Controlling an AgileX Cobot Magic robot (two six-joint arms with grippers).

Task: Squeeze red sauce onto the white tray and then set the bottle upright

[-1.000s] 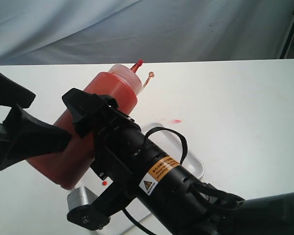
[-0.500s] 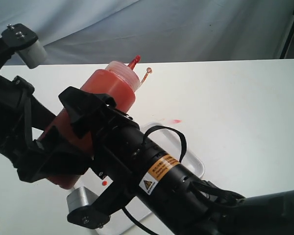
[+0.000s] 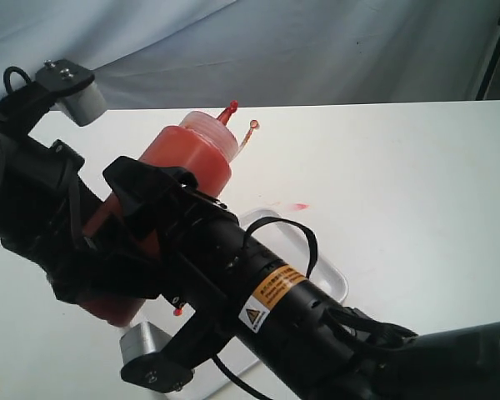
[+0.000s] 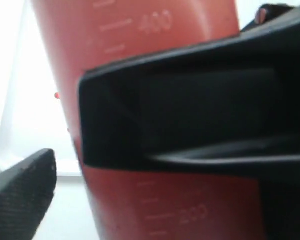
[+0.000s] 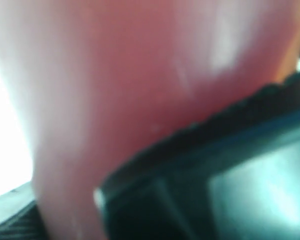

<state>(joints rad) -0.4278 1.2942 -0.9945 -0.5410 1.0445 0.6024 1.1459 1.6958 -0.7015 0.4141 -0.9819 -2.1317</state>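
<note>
Only the exterior view takes in the whole bottle (image 3: 196, 162). It leans, with its long axis running from the base at 7 o'clock to the red nozzle (image 3: 230, 109) at 1 o'clock, and the small tethered tip cap (image 3: 254, 125) hangs just beside the nozzle. The white tray (image 3: 337, 287) lies at 4 o'clock of the bottle, mostly hidden behind the right arm. A faint red smear (image 3: 298, 206) marks the surface near the tray.

The right hand (image 3: 154, 221) clamps the bottle's middle, and the right wrist view shows its ridged pad (image 5: 200, 145) pressed against the red wall.

The left hand (image 3: 100, 267) surrounds the lower body with its jaws wide. The left wrist view alone shows the embossed 400 and 200 marks, and one finger (image 4: 22, 197) standing clear of the bottle.
</note>
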